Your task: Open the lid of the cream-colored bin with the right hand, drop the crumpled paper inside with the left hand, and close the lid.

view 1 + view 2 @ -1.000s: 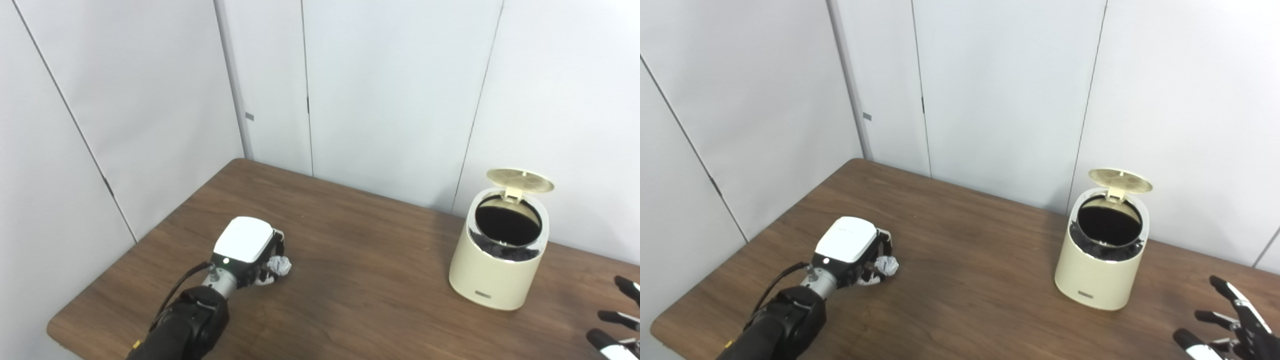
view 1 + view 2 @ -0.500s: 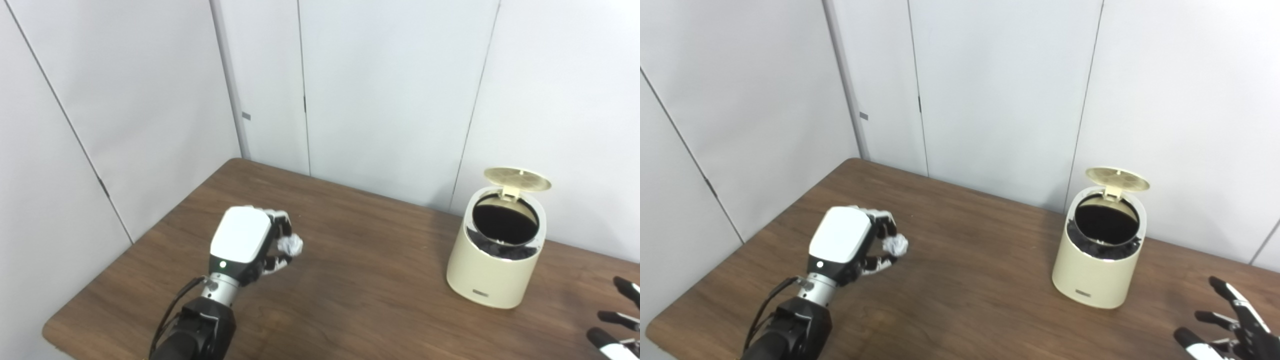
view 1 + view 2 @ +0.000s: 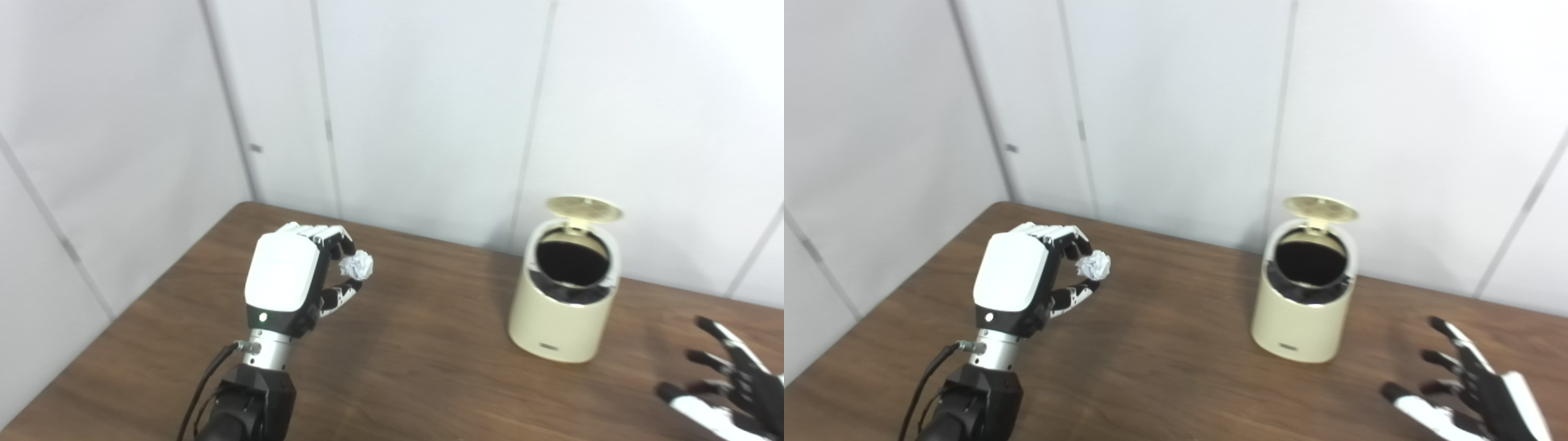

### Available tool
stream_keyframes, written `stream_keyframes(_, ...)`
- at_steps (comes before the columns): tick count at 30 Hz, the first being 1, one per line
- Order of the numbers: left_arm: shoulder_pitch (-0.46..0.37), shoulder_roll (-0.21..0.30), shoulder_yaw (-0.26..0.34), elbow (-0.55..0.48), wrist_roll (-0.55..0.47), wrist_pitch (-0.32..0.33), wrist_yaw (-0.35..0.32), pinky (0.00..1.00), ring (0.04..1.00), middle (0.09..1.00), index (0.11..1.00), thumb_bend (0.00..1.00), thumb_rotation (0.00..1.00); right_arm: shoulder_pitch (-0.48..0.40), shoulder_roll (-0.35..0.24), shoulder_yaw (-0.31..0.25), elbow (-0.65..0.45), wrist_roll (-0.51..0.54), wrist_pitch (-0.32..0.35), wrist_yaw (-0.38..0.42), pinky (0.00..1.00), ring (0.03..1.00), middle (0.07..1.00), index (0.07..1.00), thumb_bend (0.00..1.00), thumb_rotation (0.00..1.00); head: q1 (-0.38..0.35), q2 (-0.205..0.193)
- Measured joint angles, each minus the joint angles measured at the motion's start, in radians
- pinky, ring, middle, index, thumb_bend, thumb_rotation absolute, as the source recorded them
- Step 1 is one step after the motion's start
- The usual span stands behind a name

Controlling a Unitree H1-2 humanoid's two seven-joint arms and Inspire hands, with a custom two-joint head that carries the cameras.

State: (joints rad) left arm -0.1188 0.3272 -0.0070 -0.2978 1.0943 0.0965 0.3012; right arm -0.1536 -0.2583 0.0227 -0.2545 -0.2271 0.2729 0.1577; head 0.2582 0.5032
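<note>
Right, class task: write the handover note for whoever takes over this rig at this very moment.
Left hand: shut on the crumpled paper, pinched at the fingertips, raised above the table, well left of the bin.
Right hand: open, fingers spread, holding nothing, low at the right of the bin.
Cream-colored bin: upright on the table, lid flipped up, mouth uncovered.
Done: lid opened, paper picked up.
Left: carry paper over the mouth, drop it in, close the lid.

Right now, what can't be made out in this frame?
- Bin contents: the interior is dark in both views.
- Right hand: cut off by the bottom edge and blurred.
- Small label on the bin front: too small to read.
- Left hand's fingers behind the paper: partly hidden.
</note>
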Motion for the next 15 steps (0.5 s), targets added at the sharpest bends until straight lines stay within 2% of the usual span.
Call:
stream_keyframes(4,-0.055,-0.03,-0.018,0.017,-0.001,-0.005,0.001,0.55,0.481,0.428,0.529,0.52,0.0,-0.001,0.002,0.018,-0.004,-0.011,-0.029,-0.004,0.62,0.802,0.943,0.919,0.67,0.35,-0.043,-0.002)
stream_keyframes(6,-0.082,-0.036,-0.029,0.022,-0.001,-0.01,0.002,0.51,0.472,0.424,0.528,0.52,0.0,-0.001,0.001,0.027,-0.004,-0.026,-0.048,-0.006,0.63,0.798,0.942,0.918,0.68,0.35,-0.083,-0.006)
stream_keyframes(15,-0.211,-0.088,-0.081,0.098,-0.011,-0.04,0.012,0.49,0.457,0.44,0.523,0.52,0.0,0.005,0.011,0.049,-0.004,-0.074,-0.052,-0.018,0.62,0.801,0.953,0.918,0.68,0.34,-0.177,-0.023)
